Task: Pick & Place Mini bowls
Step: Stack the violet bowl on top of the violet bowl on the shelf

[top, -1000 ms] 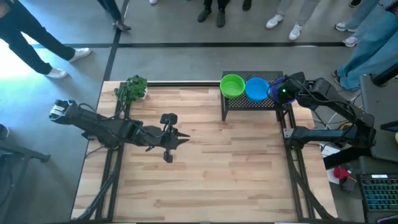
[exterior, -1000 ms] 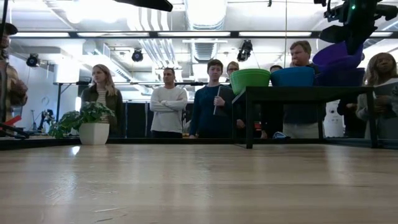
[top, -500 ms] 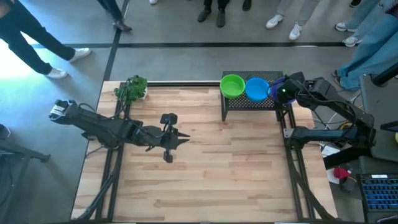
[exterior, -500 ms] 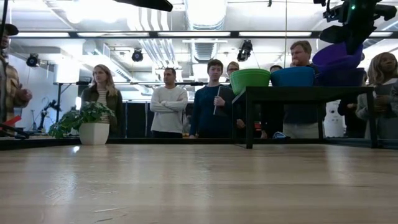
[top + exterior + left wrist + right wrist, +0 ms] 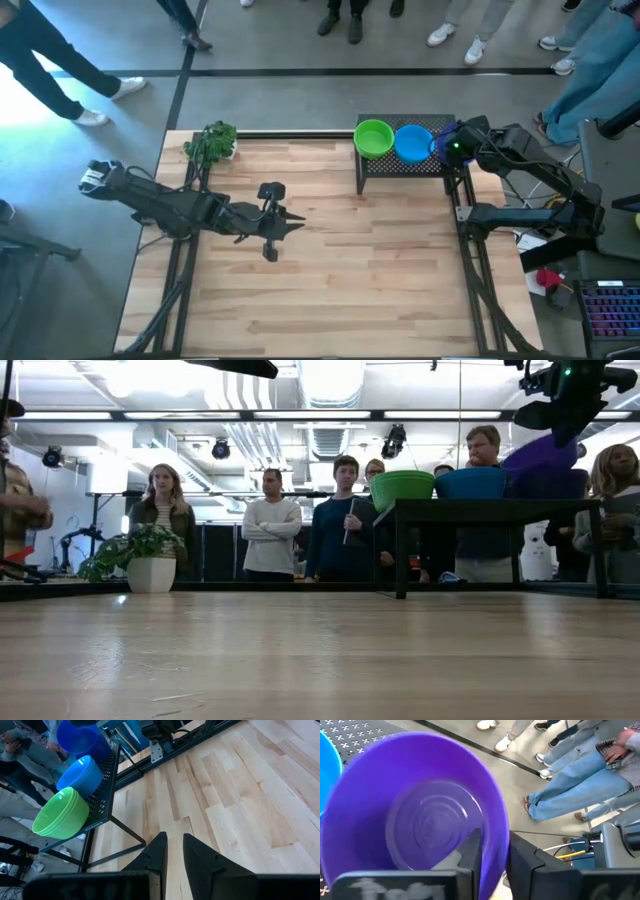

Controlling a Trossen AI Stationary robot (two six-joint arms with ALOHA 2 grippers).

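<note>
The purple mini bowl [image 5: 420, 815] sits tilted at the right end of the dark mesh rack [image 5: 405, 165], at the far right of the table [image 5: 330, 280], next to the blue bowls [image 5: 412, 143] and the green bowls [image 5: 374, 138]. The right tool [image 5: 492, 852] straddles the purple bowl's rim, one finger inside and one outside. The fingers look close to the wall, but I cannot tell whether they are clamped on it or just parting.

As I judge it, the step in hand is setting this bowl down on the rack. To do it well, the bowl should rest level on the mesh, or on its own stack, before the fingers spread fully. The right tool should then rise straight up off the rim, so that neither finger drags the bowl or bumps the blue stack beside it.

The left tool [image 5: 172, 850] waits over the middle of the table, fingers a little apart and holding nothing.
</note>
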